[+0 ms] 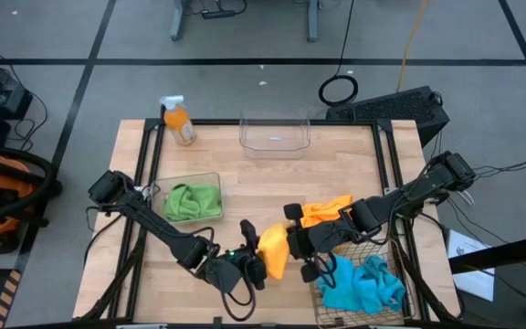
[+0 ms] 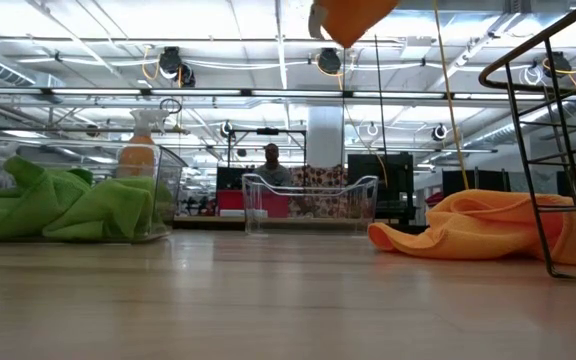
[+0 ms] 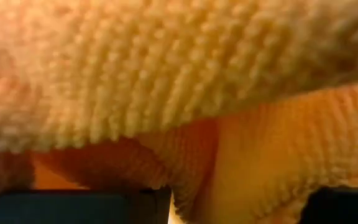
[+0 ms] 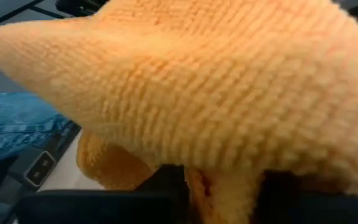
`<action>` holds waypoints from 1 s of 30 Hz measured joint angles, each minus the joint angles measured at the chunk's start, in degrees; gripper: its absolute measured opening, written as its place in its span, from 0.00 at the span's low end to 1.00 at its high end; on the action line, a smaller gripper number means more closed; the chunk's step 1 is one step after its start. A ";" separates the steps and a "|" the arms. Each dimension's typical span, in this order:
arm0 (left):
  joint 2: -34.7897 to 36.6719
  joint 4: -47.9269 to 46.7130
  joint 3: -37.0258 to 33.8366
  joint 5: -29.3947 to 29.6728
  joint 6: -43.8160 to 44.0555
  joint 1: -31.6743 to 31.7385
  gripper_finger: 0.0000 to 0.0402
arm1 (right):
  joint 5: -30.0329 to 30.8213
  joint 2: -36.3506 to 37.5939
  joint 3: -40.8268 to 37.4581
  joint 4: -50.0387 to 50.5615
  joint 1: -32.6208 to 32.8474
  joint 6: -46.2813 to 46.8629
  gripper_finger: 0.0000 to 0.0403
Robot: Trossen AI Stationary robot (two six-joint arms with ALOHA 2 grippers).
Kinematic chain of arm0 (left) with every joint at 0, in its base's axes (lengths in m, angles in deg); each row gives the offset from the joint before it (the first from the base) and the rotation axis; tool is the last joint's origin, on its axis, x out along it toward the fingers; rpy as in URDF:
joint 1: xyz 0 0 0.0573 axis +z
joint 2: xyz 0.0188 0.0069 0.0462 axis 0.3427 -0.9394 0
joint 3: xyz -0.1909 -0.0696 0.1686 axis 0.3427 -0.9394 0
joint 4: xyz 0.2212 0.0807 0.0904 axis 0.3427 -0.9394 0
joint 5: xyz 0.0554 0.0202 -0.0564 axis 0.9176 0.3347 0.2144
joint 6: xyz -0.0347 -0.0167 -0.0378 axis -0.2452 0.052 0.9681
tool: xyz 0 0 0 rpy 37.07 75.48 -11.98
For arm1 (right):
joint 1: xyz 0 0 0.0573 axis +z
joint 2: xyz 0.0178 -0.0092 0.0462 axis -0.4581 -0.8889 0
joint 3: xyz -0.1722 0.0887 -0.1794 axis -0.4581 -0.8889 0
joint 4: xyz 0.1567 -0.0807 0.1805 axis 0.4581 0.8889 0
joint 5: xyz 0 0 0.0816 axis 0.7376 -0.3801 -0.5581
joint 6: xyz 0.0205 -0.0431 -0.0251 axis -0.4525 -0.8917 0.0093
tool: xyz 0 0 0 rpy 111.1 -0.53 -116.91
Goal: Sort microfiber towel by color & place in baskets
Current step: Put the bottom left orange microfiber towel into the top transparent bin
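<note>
Pinched tight in right gripper near 6 o'clock, lifted off table [image 1: 336,164]: orange towel [image 1: 274,251]. Left gripper still closing on it. Probably bound for clear tub [image 1: 275,133] at 12 o'clock.

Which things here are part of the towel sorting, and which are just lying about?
Part of the job: held orange towel, orange towel on the table, green towels in their clear tub, blue towels in the wire basket, empty clear tub, left gripper, right gripper.
Lying about: orange spray bottle.
</note>
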 joint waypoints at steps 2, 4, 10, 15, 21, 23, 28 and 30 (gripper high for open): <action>-0.01 -0.23 -0.02 0.91 -0.61 0.03 0.29 | 2.28 -0.04 0.08 1.55 0.38 1.05 0.06; -0.04 -0.90 -0.02 1.39 -0.65 0.06 0.26 | 4.44 -0.12 0.10 2.76 0.86 2.04 0.04; -0.07 -1.69 -0.02 1.98 -0.84 0.05 0.24 | 6.87 -0.24 0.12 4.32 3.23 5.92 0.12; 0.03 -1.76 0.04 4.36 -1.43 -0.21 0.22 | 4.82 1.13 -0.25 7.87 5.24 7.41 0.25; 0.42 -1.83 0.24 5.57 -1.19 -0.29 0.17 | 9.30 1.25 -0.33 10.50 6.29 8.14 0.45; 0.42 -1.69 0.24 5.23 -1.20 -0.36 0.13 | 9.50 1.18 -0.33 11.39 6.40 9.36 0.52; 0.39 -1.97 0.22 4.94 -1.30 -0.24 0.02 | 15.66 1.22 -0.31 13.76 6.35 11.74 0.67; 0.39 -1.91 0.22 4.75 -1.29 -0.36 0.02 | 17.60 1.22 -0.33 15.29 6.30 12.15 0.72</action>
